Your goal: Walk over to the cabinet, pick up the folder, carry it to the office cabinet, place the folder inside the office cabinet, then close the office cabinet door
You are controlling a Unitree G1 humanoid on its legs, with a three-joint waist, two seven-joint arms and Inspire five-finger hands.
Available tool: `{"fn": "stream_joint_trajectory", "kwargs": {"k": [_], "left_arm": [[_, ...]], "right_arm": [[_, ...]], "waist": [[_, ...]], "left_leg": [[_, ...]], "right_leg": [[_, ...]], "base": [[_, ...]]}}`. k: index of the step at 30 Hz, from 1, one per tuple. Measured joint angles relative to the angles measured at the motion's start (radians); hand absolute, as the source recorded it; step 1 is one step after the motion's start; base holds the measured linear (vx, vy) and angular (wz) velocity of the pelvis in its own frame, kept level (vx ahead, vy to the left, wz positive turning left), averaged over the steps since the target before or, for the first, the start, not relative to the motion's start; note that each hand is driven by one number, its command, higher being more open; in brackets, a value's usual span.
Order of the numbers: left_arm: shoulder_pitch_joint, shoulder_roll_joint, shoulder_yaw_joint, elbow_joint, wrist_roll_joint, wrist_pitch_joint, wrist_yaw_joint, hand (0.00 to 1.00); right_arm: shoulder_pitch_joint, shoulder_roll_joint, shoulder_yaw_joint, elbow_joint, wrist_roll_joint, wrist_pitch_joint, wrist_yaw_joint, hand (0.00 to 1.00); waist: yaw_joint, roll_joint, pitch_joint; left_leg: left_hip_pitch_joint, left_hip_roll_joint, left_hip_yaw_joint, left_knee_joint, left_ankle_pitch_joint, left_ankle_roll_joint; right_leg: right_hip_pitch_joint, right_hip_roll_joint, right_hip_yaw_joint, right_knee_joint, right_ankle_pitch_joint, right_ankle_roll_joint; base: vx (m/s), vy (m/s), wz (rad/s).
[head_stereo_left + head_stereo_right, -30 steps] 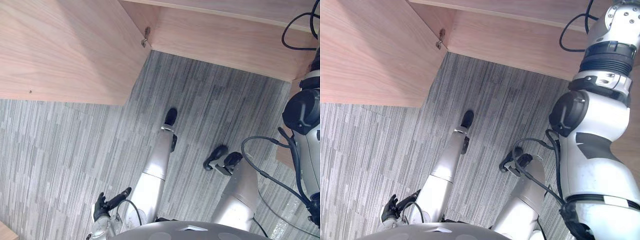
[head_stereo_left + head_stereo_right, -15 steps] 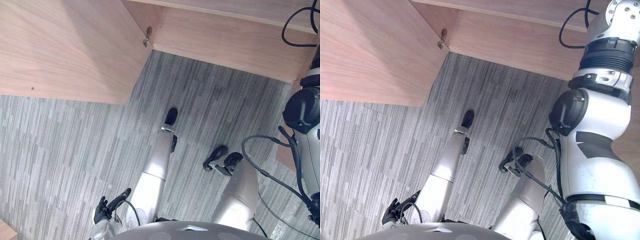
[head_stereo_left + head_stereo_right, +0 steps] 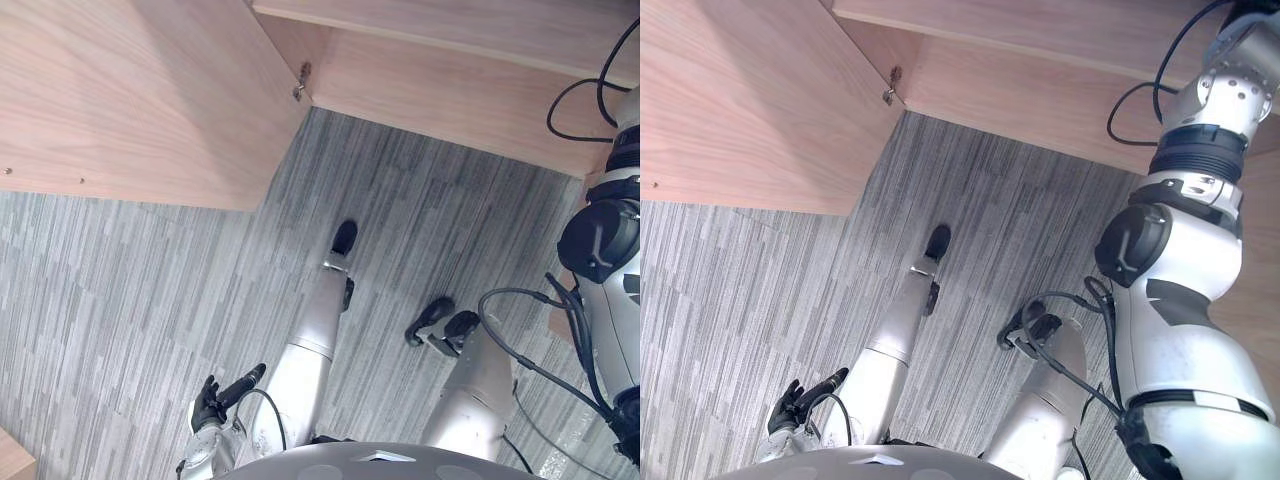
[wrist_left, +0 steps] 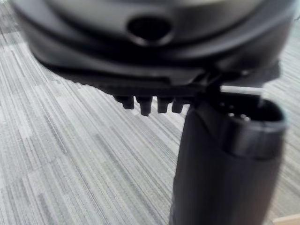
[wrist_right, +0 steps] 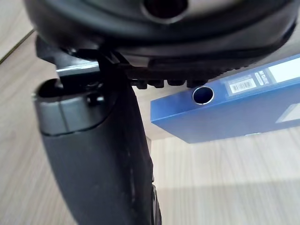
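Observation:
A blue folder (image 5: 234, 108) with a round hole in its spine and white labels lies on the cabinet's pale wood shelf. My right hand (image 5: 93, 140) is close in front of it, open, its fingers straight and its thumb off the folder. The right arm (image 3: 1185, 250) reaches up towards the office cabinet (image 3: 450, 90). The cabinet's wooden door (image 3: 130, 90) stands swung open at the upper left, hung on a metal hinge (image 3: 300, 82). My left hand (image 3: 212, 403) hangs low at my side over the floor, open and holding nothing.
Grey striped carpet (image 3: 120, 300) covers the floor in front of the cabinet. The open door overhangs the floor to my left. A corner of pale wood (image 3: 12, 465) shows at the lower left edge.
The whole picture has shifted a little. My right arm has drawn back slightly from the cabinet, and its fingers have straightened. The left hand hangs where it was.

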Motion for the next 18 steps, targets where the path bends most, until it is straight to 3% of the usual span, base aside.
{"fn": "stream_joint_trajectory", "kwargs": {"k": [6,7,12,18], "left_arm": [[-0.003,0.005,0.0,-0.002,0.009,0.0,0.001,1.0],[-0.003,0.01,0.0,-0.001,0.009,0.0,-0.001,1.0],[-0.002,0.023,0.0,-0.001,0.009,0.0,-0.01,1.0],[0.003,0.038,0.002,0.028,0.009,-0.001,-0.029,1.0]], "right_arm": [[0.044,-0.003,-0.022,0.04,-0.096,0.107,-0.009,1.0],[0.05,-0.004,-0.002,0.091,-0.137,0.164,-0.008,1.0],[0.078,-0.004,0.141,0.164,-0.21,0.271,0.019,1.0],[0.078,-0.005,0.253,0.243,-0.293,0.343,0.085,1.0]], "waist": [[-0.039,0.001,-0.001],[-0.05,0.001,-0.002],[-0.054,-0.002,-0.033],[-0.07,-0.022,-0.062]], "left_leg": [[0.159,0.002,-0.001,-0.201,0.087,0.019],[0.222,0.003,-0.001,-0.254,0.103,0.023],[0.345,0.009,-0.002,-0.397,0.148,0.036],[0.467,0.016,-0.014,-0.534,0.196,0.044]], "right_leg": [[0.144,-0.011,-0.059,-0.125,0.028,0.005],[0.206,-0.011,-0.076,-0.16,0.033,0.013],[0.302,-0.011,-0.105,-0.232,0.045,0.028],[0.408,-0.007,-0.147,-0.302,0.053,0.042]], "base": [[0.08,0.041,0.16],[0.08,0.022,0.11],[0.05,0.013,0.06],[0.04,-0.024,0.07]]}}
